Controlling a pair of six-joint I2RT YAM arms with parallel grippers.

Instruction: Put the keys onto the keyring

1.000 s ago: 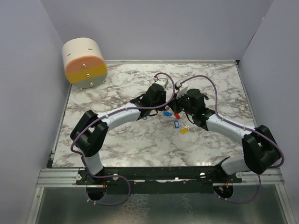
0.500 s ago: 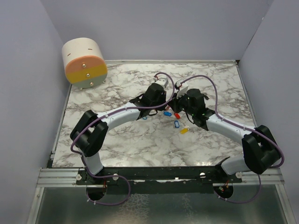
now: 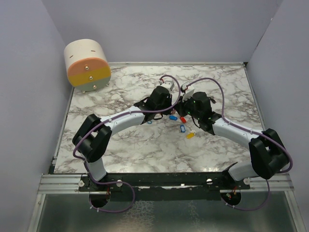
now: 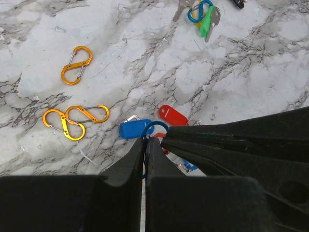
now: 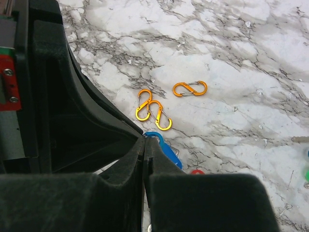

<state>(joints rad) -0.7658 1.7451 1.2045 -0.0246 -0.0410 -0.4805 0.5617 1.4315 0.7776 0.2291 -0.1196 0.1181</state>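
On marbled table [image 3: 125,145], lilac walls [image 3: 169,29] around, left tool [image 4: 146,141] and right tool [image 5: 145,141] both clamping blue keyring [image 4: 155,128]

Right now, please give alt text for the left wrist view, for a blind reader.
The left gripper, jaws shut, pinches a blue ring beside a blue tag and a red tag on the marble table. Three orange clips lie left.

Over the middle of the tabletop [image 3: 145,145] the left hand [image 4: 146,145] and right hand [image 5: 145,145] meet tip to tip, each blocking the other. A blue tag [image 4: 135,129] and red tag [image 4: 173,115] lie at the tips, three orange S-clips [image 4: 76,65] just beside, a green-headed key cluster [image 4: 205,17] farther off. Near strip open. A cylindrical box [image 3: 87,65] fills the far-left corner.
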